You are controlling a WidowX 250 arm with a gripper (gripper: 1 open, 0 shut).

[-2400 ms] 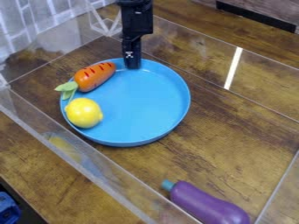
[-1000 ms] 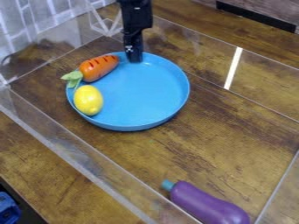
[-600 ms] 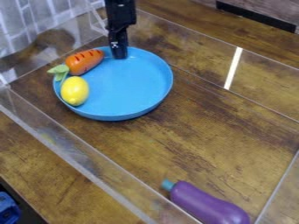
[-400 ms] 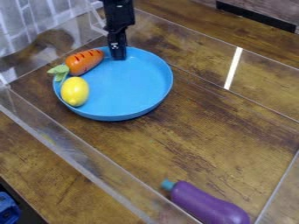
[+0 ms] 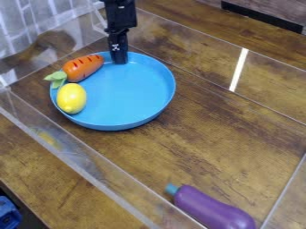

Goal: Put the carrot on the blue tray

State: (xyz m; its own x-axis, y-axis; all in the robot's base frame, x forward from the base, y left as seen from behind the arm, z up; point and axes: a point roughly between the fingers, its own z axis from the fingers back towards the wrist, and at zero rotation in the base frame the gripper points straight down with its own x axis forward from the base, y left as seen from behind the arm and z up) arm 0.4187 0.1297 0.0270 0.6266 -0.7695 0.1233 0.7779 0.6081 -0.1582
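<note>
Left of the gripper (image 5: 117, 59) and a bit lower in frame: carrot (image 5: 82, 66) lying on the far-left rim of the blue tray (image 5: 131, 94), orange body tilted with its narrow end up toward the gripper, green leafy stub hanging out over the rim onto the wooden table (image 5: 227, 125). Just below the carrot, lemon (image 5: 73, 98) sits inside the tray against the left rim, near the carrot, contact unclear. Gripper itself is black, pointing almost straight down, tip at the tray's far rim just right of the carrot's narrow end; fingers read as nearly together, but can't tell from this angle whether they're fully closed or pinching the rim, nothing visibly lifted in them, carrot not in the grip. Tray's blue floor below and right of the gripper is bare. Far right and well toward the camera from the gripper: purple eggplant (image 5: 213, 208) lying on the table by the clear acrylic wall (image 5: 72, 156), well apart from the tray
</note>
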